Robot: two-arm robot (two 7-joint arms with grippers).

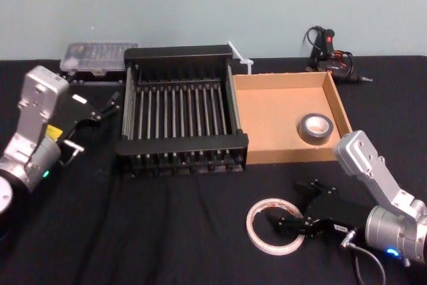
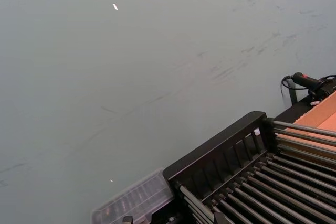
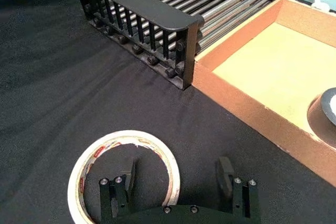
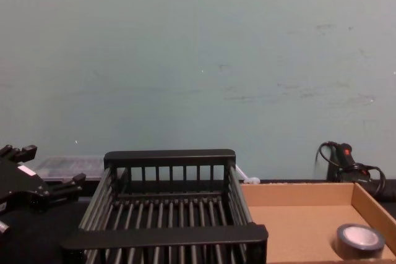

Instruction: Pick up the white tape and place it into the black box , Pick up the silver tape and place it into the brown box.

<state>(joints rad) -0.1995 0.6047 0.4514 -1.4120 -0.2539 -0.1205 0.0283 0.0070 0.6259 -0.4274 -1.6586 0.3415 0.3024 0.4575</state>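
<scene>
Black cloth (image 1: 167, 231) covered the table, and the white tape (image 1: 275, 226) lay flat on it right under the right pincer (image 1: 291, 205). That pincer sat low with its fingers spread wide. One finger (image 3: 131, 174) was inside the ring and the other outside, so the ring's wall ran between them, not squeezed as far as I could see. Just past the pincer's tips was the brown box (image 1: 273, 118), with the silver tape (image 1: 315, 128) lying flat inside, in the corner nearest that pincer. The black box (image 1: 183, 145) stood right up against the brown one, farther off to the pincer's left. The left pincer (image 1: 110, 105) hung beside the black box's far side, fingers apparently apart, well away from both rolls.
</scene>
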